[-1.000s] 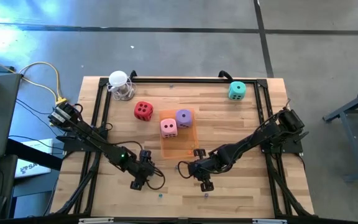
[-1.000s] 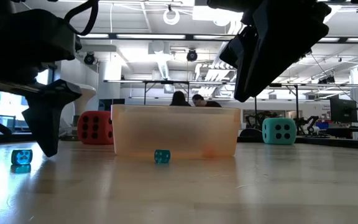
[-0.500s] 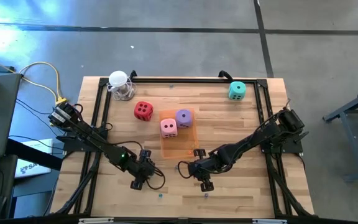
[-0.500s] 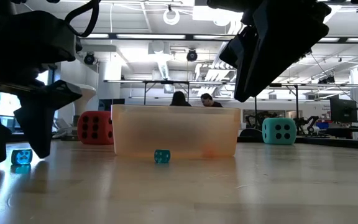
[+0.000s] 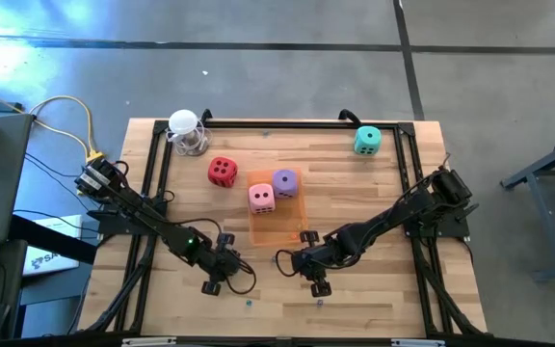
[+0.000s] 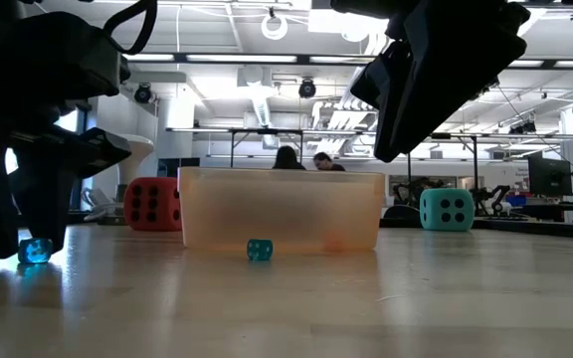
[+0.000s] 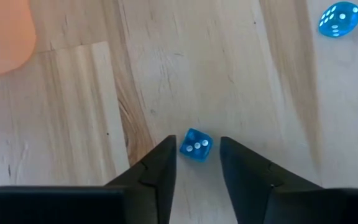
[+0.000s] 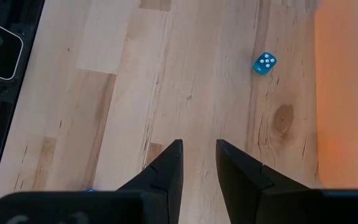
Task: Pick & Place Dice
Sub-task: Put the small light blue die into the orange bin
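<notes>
**Left gripper straddling a small blue die, big dice lying farther back**

Near the front edge of the table (image 5: 374, 289), the left gripper (image 7: 195, 140) is hanging low over the wood. Its fingers are standing narrowly apart on either side of a small blue die (image 7: 196, 147), with a sliver of space showing, so no firm grip is visible. A second small blue die (image 7: 339, 18) is lying near it. Beside it, the right gripper (image 8: 199, 146) is hovering with its fingers slightly parted and holding nothing. Behind them, the pink die (image 5: 262, 198) and purple die (image 5: 284, 182) are sitting in the orange tray (image 5: 276, 229). The red die (image 5: 223, 172) is resting on the wood just left of it. The teal die (image 5: 367, 141) is sitting well apart in the far right corner.
</notes>
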Available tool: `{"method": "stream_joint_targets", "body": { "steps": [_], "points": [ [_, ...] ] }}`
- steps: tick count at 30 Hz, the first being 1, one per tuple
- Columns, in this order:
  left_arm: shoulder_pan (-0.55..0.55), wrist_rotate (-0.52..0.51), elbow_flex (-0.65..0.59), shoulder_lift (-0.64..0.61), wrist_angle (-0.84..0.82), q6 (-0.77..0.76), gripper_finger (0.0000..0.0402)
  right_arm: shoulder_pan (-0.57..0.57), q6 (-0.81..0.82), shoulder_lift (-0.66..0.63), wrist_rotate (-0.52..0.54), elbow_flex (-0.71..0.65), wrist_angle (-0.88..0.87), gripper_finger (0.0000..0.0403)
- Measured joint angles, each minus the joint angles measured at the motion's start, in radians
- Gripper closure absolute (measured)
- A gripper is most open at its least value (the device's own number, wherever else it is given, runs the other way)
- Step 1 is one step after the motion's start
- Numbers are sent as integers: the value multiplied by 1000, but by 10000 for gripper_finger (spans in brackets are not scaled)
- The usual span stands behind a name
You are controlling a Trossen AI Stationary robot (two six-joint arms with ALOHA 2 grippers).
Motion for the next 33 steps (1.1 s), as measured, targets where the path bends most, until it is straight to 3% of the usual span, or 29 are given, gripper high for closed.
{"method": "stream_joint_targets", "body": {
  "steps": [18, 28, 33],
  "points": [
    [0, -1, 0, 0, 0, 20, 357, 0, -2, 0, 1, 0, 0, 318],
    [0, -25, 0, -4, -5, 29, 363, 0, -2, 0, 13, 0, 0, 318],
    [-1, -64, 0, -48, -10, 34, 364, 22, 1, -5, 99, 0, -5, 333]
  ]
}}
